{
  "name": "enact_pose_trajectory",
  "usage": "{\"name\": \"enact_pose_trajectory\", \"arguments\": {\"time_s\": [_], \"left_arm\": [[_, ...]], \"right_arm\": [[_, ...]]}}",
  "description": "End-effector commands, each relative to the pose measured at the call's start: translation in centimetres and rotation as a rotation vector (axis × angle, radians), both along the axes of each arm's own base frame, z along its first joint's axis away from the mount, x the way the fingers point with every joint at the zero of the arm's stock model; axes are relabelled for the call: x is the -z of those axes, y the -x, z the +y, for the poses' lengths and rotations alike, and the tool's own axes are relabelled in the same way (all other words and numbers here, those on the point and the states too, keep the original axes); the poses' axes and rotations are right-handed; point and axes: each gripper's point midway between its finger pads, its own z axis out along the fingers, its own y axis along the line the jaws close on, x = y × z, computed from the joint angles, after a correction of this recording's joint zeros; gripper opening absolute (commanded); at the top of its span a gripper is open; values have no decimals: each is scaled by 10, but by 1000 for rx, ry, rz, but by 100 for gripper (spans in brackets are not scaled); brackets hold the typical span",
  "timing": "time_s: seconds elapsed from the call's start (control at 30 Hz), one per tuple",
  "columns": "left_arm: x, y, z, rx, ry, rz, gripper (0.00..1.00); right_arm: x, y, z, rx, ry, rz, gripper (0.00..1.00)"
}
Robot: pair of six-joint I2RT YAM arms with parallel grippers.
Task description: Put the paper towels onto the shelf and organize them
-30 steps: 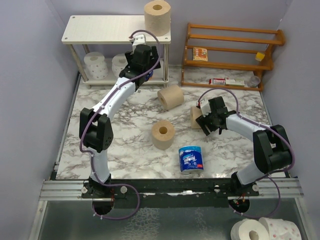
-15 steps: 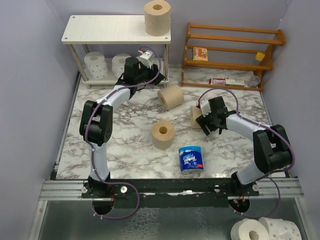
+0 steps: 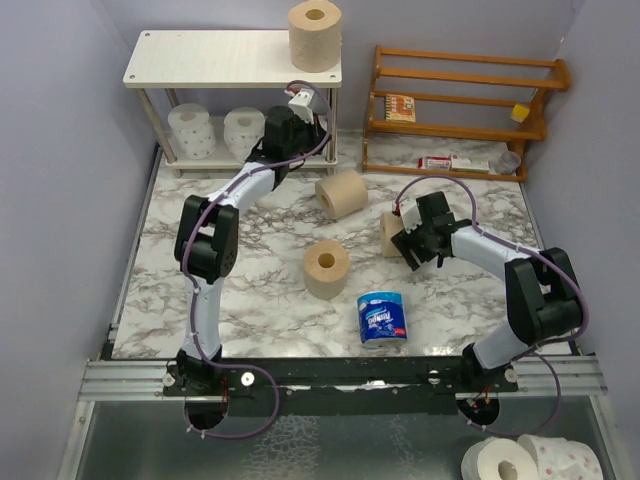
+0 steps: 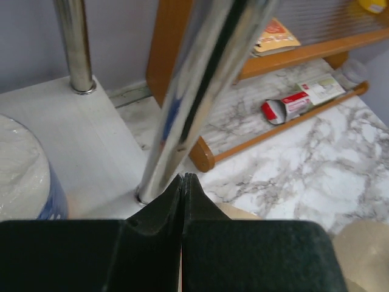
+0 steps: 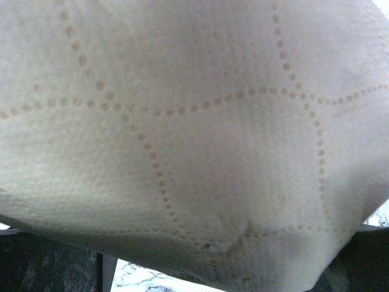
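Note:
The white shelf point(image 3: 200, 58) carries a tan roll point(image 3: 315, 35) on top and two pink-dotted white rolls point(image 3: 190, 130) on its lower board. My left gripper point(image 3: 296, 128) is shut and empty by the shelf's front right leg point(image 4: 194, 97). Its closed tips point(image 4: 183, 176) sit over the lower board point(image 4: 91, 134), beside a blue-wrapped roll point(image 4: 27, 176). Two tan rolls point(image 3: 342, 193) point(image 3: 327, 268) and a blue-wrapped roll point(image 3: 383, 317) lie on the table. My right gripper point(image 3: 408, 240) is part open around another tan roll point(image 3: 391, 232), which fills the right wrist view point(image 5: 194, 121).
An orange wooden rack point(image 3: 460, 100) stands at the back right with a small box, a tube point(image 4: 298, 100) and a yellow item. Purple walls close in on both sides. Two more rolls point(image 3: 510, 460) lie off the table at the bottom right.
My left gripper has closed its jaws on nothing and shifted slightly right by the shelf leg, the arm's elbow swinging right. The right arm and its roll have not moved.

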Motion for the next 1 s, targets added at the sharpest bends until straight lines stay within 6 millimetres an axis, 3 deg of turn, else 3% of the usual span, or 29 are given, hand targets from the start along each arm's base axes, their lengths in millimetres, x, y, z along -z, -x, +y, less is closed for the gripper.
{"name": "enact_pose_trajectory", "arguments": {"time_s": [0.0,0.13,0.37,0.57,0.63,0.7,0.77,0.97], "left_arm": [[34,-31,14,-211,-80,49,0],[49,-46,14,-265,-104,48,0],[55,-61,6,-268,-97,30,0],[55,-75,22,-395,-148,-7,0],[52,-77,29,-443,-189,-35,5],[51,-76,34,-472,-204,-48,20],[51,-77,41,-513,-215,-51,28],[52,-81,58,-605,-239,-68,31]], "right_arm": [[53,66,-22,-33,107,269,72],[55,67,-23,-31,116,277,72],[55,67,-24,-31,117,277,72],[54,67,-23,-30,115,271,72],[53,66,-23,-31,113,269,72],[53,66,-23,-31,111,270,72],[53,67,-23,-32,111,270,72],[52,65,-22,-31,109,263,72]]}}
